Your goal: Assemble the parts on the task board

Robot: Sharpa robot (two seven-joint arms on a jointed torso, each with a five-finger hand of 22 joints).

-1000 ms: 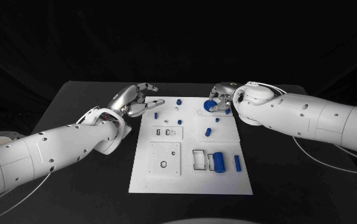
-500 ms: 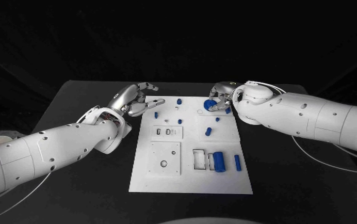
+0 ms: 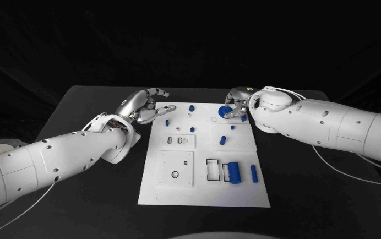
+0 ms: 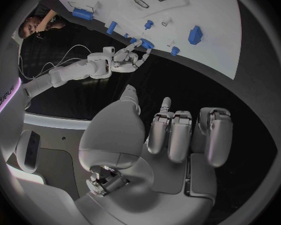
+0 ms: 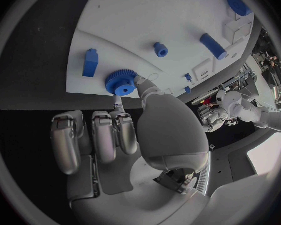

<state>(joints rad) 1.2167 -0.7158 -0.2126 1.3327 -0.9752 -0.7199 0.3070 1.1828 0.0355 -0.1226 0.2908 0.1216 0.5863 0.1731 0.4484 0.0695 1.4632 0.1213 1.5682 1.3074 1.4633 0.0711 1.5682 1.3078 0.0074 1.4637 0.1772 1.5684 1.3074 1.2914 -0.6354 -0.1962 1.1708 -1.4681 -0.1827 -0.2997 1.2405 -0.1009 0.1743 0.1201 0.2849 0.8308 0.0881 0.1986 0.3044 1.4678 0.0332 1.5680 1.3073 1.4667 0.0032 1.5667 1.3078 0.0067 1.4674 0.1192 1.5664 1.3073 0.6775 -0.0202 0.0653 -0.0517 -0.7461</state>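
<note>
Little has changed over the last second: nearest the robot, the blue cylinder [image 3: 233,172] and slim blue bar [image 3: 253,174] lie where they lay on the task board [image 3: 202,192]; further off, the left robot hand [image 3: 143,107] hovers as before at the board's far left edge, fingers loosely curled on nothing; at the far right corner the right robot hand [image 3: 235,102] keeps pinching the blue gear [image 5: 120,82] against the board — probably still seating it, with the hold barely shifted.

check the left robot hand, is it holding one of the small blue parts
No, the left robot hand holds nothing; its fingers are curled over bare black table, apart from the small blue parts on the white task board.
</note>
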